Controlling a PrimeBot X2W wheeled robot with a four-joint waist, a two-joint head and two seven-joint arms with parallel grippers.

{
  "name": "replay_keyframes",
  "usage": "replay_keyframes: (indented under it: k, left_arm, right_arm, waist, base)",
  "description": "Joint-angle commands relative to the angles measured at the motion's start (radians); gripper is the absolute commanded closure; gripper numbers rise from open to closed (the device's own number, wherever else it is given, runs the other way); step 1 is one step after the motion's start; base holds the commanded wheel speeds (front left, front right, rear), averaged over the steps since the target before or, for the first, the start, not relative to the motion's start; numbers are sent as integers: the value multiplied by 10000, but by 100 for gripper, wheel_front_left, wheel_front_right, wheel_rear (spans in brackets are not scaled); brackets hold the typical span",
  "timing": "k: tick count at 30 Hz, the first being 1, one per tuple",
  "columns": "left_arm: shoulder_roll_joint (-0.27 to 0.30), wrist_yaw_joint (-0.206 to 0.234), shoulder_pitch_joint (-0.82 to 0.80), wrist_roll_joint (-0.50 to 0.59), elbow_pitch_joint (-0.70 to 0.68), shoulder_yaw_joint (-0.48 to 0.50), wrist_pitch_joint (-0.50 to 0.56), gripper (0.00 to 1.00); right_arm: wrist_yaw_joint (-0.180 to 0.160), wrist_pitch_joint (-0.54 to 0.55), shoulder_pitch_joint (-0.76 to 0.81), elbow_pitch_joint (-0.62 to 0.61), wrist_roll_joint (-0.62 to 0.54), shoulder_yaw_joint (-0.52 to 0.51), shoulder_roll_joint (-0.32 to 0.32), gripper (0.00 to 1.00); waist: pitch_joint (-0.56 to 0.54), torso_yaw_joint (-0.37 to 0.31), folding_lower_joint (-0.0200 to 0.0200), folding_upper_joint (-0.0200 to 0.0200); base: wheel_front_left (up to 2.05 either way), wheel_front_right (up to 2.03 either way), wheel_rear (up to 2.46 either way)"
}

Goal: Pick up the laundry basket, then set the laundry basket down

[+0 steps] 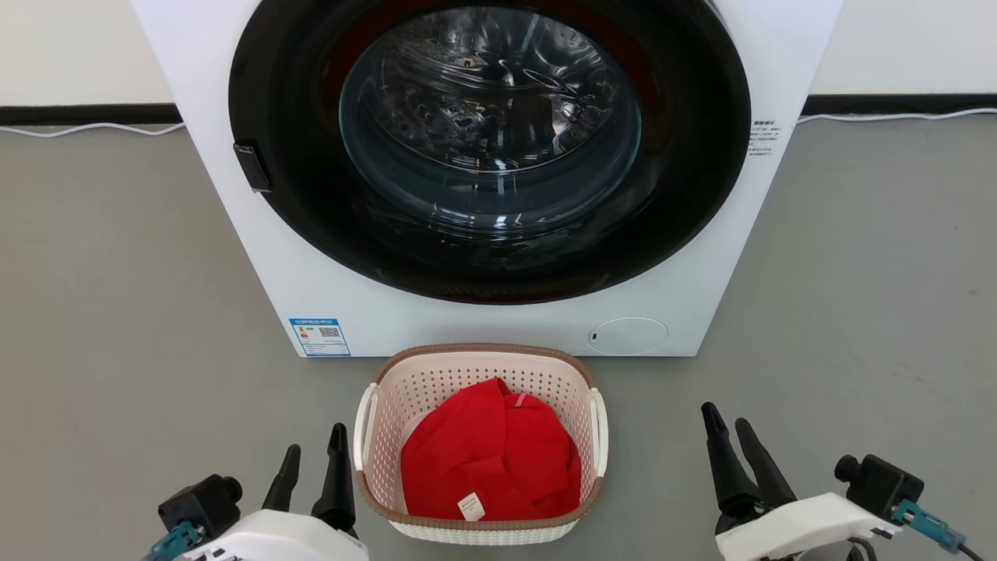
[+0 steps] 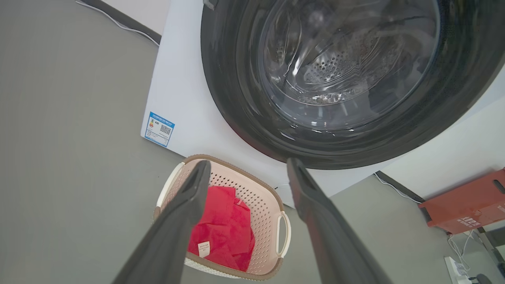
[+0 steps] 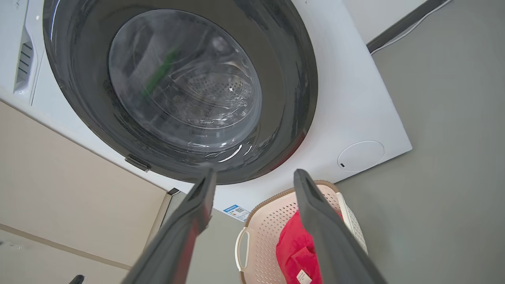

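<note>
**Basket rests before the washing machine, both pincers wide and empty**

Head view: the laundry basket (image 1: 420,382) stands on the grey floor (image 1: 117,312) just in front of the washing machine (image 1: 467,327), below its round door. A red garment (image 1: 491,460) lies inside it. The left gripper (image 1: 316,438) and right gripper (image 1: 724,414) sit farther out from the machine, fingers spread, holding nothing.

Left wrist view: fingers wide apart, with the basket at the machine's foot.

Right wrist view: fingers wide apart, with the basket again just before the machine.
</note>
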Motion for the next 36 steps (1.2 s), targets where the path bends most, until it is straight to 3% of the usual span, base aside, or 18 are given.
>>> replay_keyframes:
  k: [1, 36]
  left_arm:
    - [108, 131, -183, 357, -310, 108, -142, 0]
    - [138, 1163, 235, 4236, -883, -799, -1138, 0]
  right_arm:
    - [46, -181, -472, -225, -342, 241, -60, 0]
    - [67, -1171, -678, -36, -3975, 1103, -82, 0]
  waist:
    - [5, 2, -1, 0]
    - [112, 76, -1, 0]
  base:
    - [0, 0, 0]
    - [0, 0, 0]
